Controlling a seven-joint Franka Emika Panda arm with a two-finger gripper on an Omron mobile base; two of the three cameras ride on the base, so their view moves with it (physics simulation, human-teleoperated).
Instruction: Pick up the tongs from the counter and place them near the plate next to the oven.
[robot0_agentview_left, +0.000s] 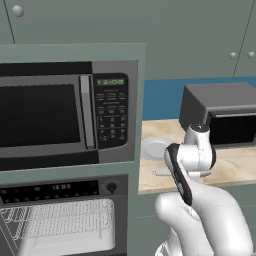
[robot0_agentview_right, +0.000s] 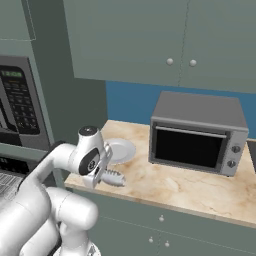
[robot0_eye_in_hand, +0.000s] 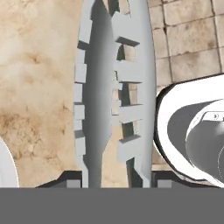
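Clamping the tongs (robot0_eye_in_hand: 114, 94) between closed gripper (robot0_agentview_right: 102, 173) fingers near the plate (robot0_agentview_right: 120, 149) — stiff, slick metal, probably light, likely best held mid-length.

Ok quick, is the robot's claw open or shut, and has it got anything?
Gripper: shut on the slim silvery-grey metal tongs, above the beige marbled counter.

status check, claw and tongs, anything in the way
Claw shut on the tongs, at the counter's front edge. Plate just behind, beside the oven column. Toaster oven off to the right, not in the path.
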